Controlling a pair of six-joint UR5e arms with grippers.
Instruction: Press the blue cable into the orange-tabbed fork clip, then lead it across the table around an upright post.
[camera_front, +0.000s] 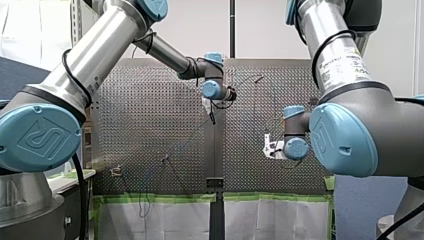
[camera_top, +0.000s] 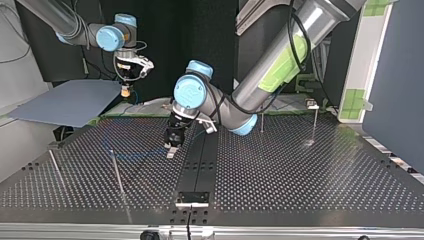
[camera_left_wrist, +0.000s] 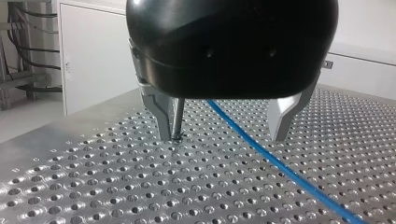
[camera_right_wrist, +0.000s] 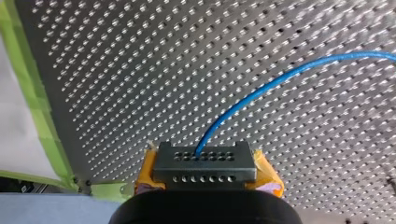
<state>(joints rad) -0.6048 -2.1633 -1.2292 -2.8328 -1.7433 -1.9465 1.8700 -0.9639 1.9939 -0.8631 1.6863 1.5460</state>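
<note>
My left gripper hangs low at the top view's centre, jaws apart astride the blue cable, a thin post just beside one finger, ready, I judge, to steer the line round it; my right gripper, upper left there, clamps the cable's black end block, anchoring it.

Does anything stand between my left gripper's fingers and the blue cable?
Yes. An upright post stands inside one finger of my left gripper, between it and the blue cable; the other finger's side is free.
</note>
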